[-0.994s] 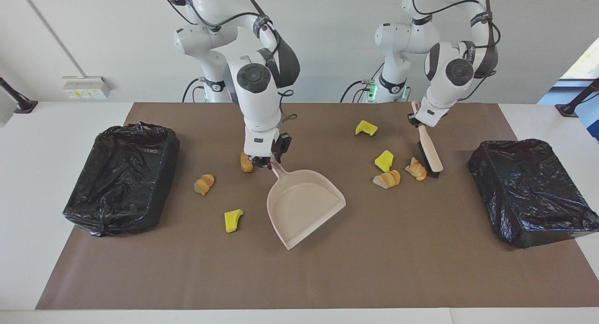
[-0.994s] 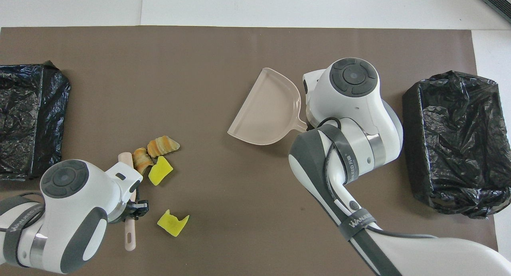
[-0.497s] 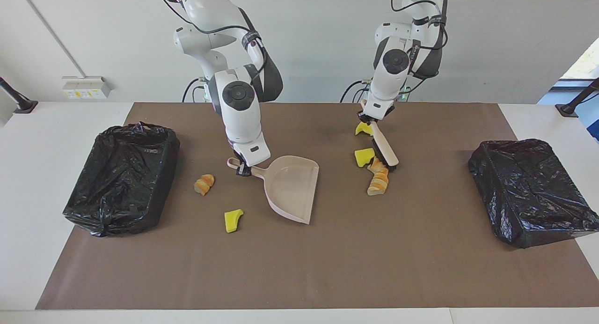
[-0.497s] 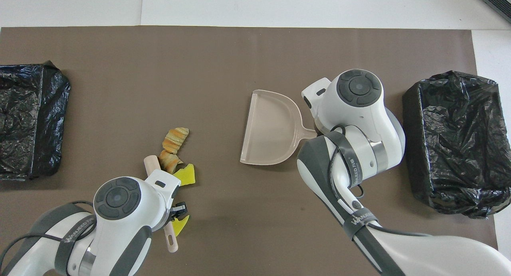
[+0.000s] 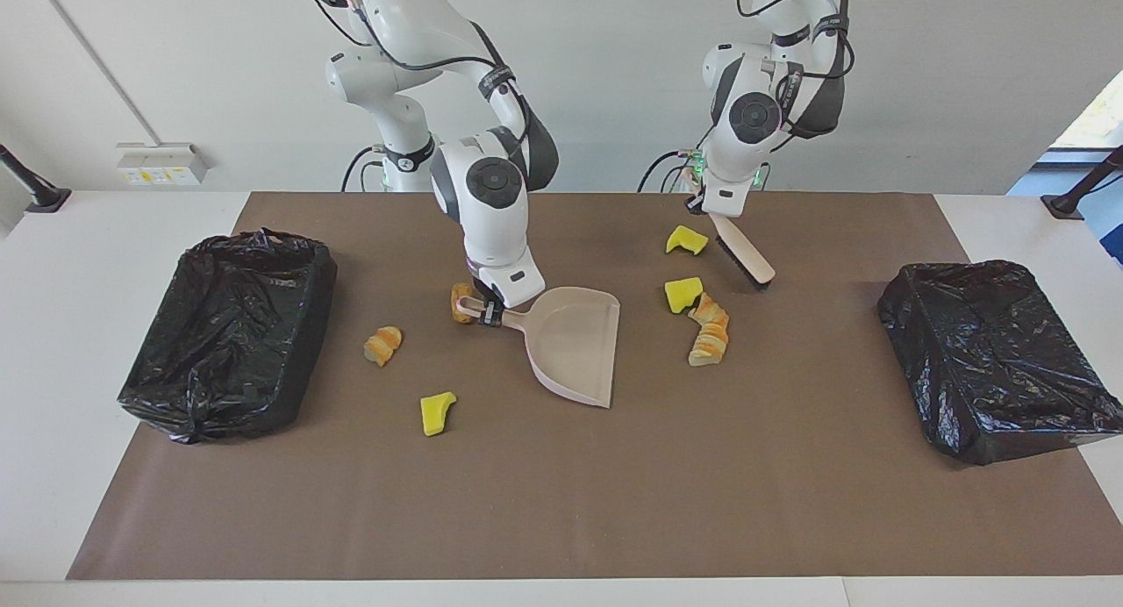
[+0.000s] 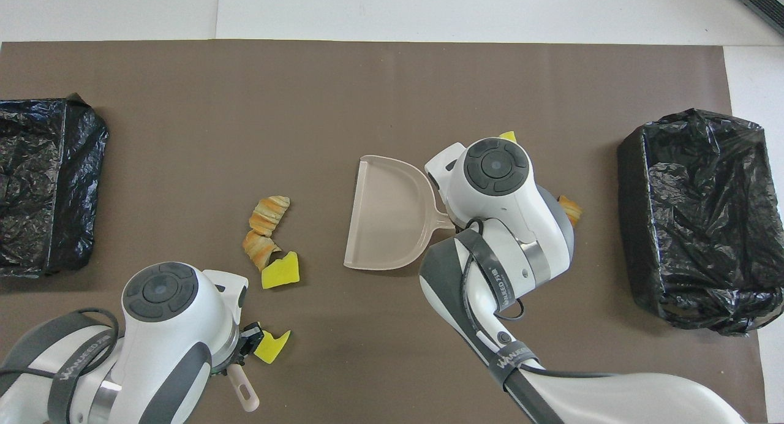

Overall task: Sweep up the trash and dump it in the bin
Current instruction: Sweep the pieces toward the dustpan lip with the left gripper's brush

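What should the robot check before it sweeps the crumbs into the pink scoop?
1. Right hand holds the pale pink plastic dustpan by its handle: ok.
2. Left hand holds the cream-handled brush: ok.
3. Dustpan mouth faces the two striped croissant-shaped pieces and yellow foam wedge: ok.
4. Brush bristles touch the brown mat: cannot tell.
5. Dustpan lip lies flat on the mat: cannot tell.

White worktop (image 5: 105, 239) under a brown mat (image 5: 614, 502). At mid-left and mid-right of the facing frame, two black bins (image 5: 230, 331) (image 5: 996, 357). At centre, a pale pink dustpan (image 5: 575, 344). Scattered around it, yellow wedges (image 5: 436, 411), striped croissant pieces (image 5: 709, 335) and a brown roll (image 5: 459, 302).
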`<state>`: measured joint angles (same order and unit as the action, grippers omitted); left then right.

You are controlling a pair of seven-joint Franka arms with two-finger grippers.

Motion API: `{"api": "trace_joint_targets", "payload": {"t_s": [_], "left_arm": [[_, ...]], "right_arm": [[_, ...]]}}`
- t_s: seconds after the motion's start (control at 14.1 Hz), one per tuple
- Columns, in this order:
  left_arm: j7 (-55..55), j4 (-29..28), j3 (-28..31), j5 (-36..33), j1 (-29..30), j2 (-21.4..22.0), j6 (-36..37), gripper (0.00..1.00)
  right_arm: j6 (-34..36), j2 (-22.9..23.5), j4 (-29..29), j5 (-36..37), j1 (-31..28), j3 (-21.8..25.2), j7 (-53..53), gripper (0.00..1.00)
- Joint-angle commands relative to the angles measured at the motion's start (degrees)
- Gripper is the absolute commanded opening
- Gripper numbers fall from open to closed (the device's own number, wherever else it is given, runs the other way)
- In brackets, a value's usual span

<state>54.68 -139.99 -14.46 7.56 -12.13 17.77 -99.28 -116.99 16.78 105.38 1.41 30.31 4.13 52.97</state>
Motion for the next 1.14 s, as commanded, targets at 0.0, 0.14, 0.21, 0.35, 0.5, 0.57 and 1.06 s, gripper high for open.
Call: {"api": "trace_joint_targets", "payload": {"t_s": [0.0,0.14,0.21,0.35,0.5,0.57,1.06], "left_arm": [[9.6,-2.7,-0.8,4.7,0.0,3.7,1.1,0.0],[15.2,-5.6,-2.1,7.6,-1.3,4.9,0.7,0.0],[17.5,-6.8,-2.1,9.5,-2.5,5.2,-0.5,0.0],[23.9,-7.2,-2.2,12.4,-5.0,4.9,-2.1,0.0],[29.7,-9.1,-2.2,13.0,-9.0,4.6,-5.6,0.0],[31.3,-9.4,-2.3,14.4,-9.7,4.0,-8.8,0.0],[31.6,1.9,-3.4,15.6,-5.5,-9.5,-19.7,0.0]], "right_arm": [[-1.0,-0.4,1.0,0.9,0.2,-0.6,1.5,0.0],[-1.0,-0.5,1.2,0.9,0.2,-0.6,2.1,0.0],[-1.0,-0.6,1.6,1.0,0.2,-0.5,2.5,0.0],[-1.0,-0.8,2.0,1.0,0.1,-0.5,3.7,0.0],[-1.5,-0.8,2.0,1.0,-0.1,-0.5,4.0,0.0],[-1.5,-0.8,2.0,1.0,-0.2,-0.5,4.0,0.0],[-1.5,-0.7,1.9,0.9,-0.2,-0.5,3.3,0.0]]}}
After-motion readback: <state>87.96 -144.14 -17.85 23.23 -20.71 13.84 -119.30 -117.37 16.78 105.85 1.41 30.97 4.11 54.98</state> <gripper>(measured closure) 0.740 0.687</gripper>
